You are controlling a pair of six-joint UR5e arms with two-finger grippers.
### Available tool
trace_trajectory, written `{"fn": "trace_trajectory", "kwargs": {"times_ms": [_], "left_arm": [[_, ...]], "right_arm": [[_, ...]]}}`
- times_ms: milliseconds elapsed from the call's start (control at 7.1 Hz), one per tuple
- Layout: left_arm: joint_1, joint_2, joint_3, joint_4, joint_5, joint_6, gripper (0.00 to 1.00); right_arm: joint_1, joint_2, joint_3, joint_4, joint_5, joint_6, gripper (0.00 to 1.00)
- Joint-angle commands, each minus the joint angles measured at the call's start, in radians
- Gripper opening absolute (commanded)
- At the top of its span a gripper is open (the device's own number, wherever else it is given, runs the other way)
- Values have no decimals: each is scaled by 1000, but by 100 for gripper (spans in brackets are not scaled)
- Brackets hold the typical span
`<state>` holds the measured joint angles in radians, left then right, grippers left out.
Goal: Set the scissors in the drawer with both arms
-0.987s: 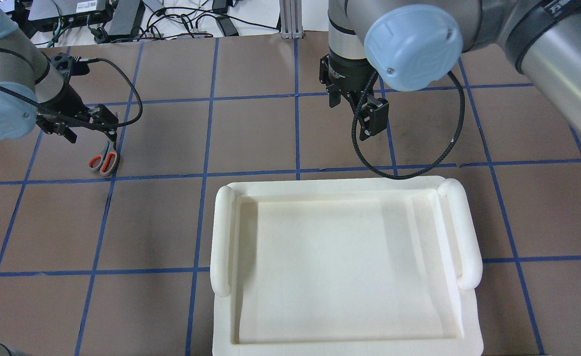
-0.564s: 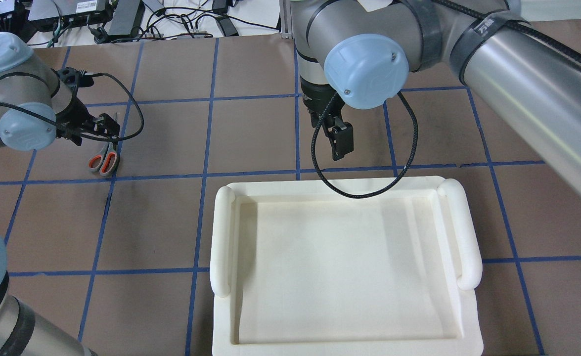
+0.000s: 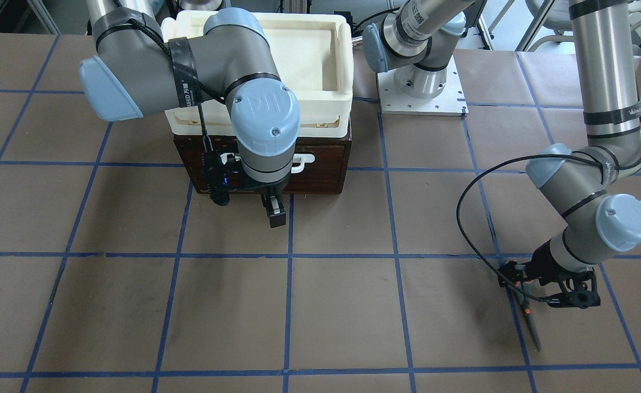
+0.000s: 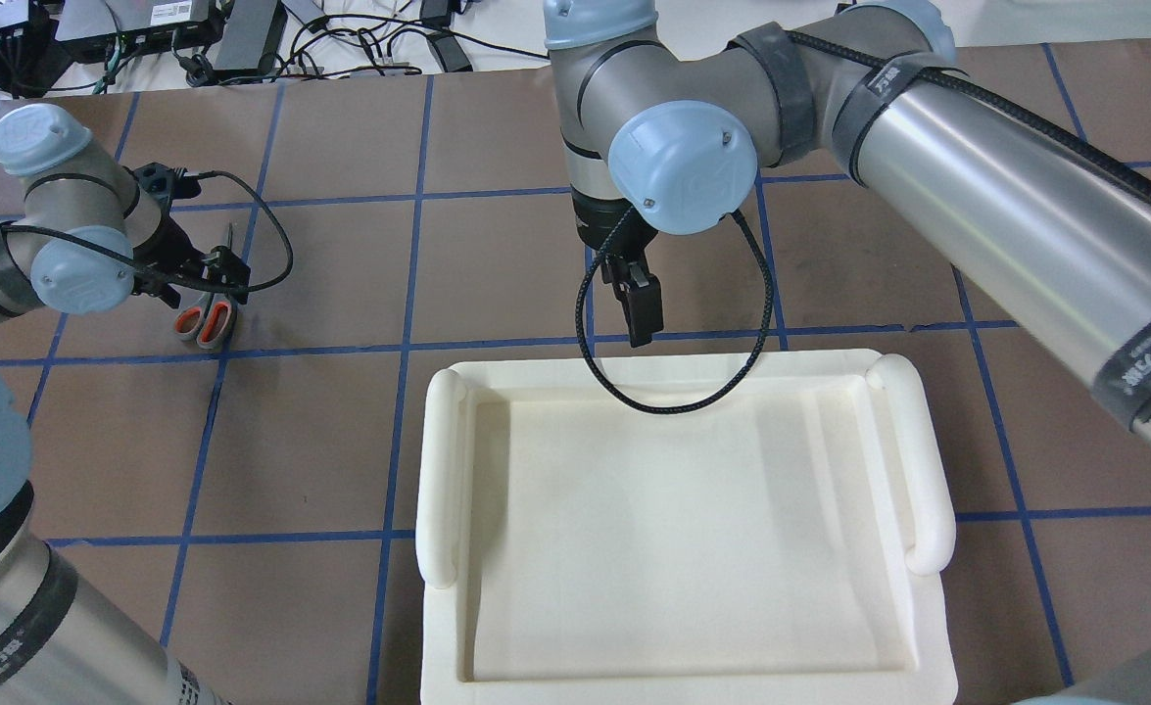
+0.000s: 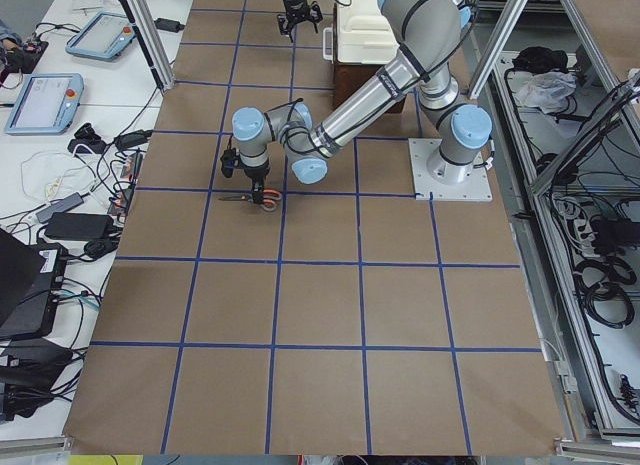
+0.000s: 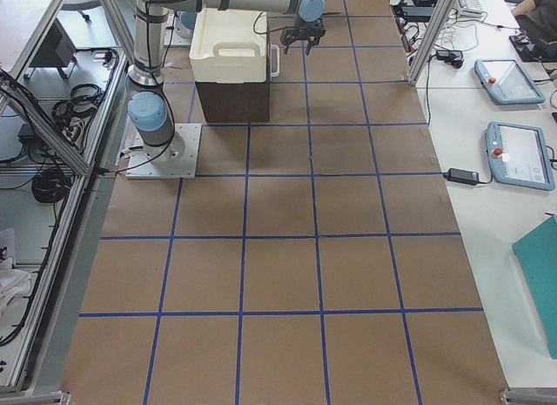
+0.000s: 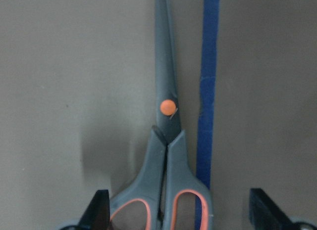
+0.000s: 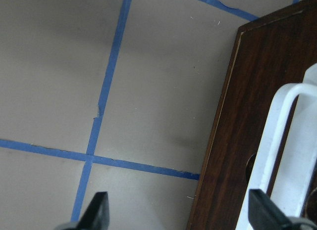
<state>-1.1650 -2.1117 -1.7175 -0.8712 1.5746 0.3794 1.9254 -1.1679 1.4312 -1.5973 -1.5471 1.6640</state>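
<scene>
Worktop: a long worktop (image 6: 278,274) covered in brown paper, flat and matte.
Markings: blue tape lines (image 6: 278,236) divide the paper into a grid of large squares.
Frame: bare metal posts (image 5: 140,30) rise at the worktop's edges.
Side table: a white table (image 5: 90,135) runs along the far edge, carrying two blue-edged screens (image 6: 520,154), black power bricks and loose cables (image 5: 70,225).
Floor: grey, behind a metal rail, with coiled cables (image 5: 598,280) lying on it.
Light: bright and even, leaving only soft shadows on the paper.
</scene>
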Motion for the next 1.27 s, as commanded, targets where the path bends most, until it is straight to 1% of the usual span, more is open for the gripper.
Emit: {"fn": "trace_trajectory", "kwargs": {"times_ms": [0, 141, 282, 423, 564, 846, 987, 1128], "left_arm": [[1, -28, 27, 37, -7, 4, 100], [1, -39, 53, 37, -7, 27, 100], [1, -48, 59, 37, -8, 44, 98], [1, -60, 59, 37, -8, 46, 97], [1, -67, 59, 37, 1, 49, 88], [1, -70, 59, 35, -5, 47, 87], [1, -70, 58, 37, -8, 46, 82], [1, -70, 58, 37, -10, 46, 81]], "right_arm": [[1, 10, 0, 28, 15, 16, 100], [1, 11, 2, 51, 13, 16, 100], [1, 11, 2, 80, 15, 16, 100], [1, 13, 6, 82, 13, 16, 100], [1, 13, 32, 80, 15, 16, 100], [1, 13, 44, 82, 15, 16, 100], [0, 11, 43, 82, 15, 14, 100], [0, 13, 44, 82, 15, 14, 100]]}}
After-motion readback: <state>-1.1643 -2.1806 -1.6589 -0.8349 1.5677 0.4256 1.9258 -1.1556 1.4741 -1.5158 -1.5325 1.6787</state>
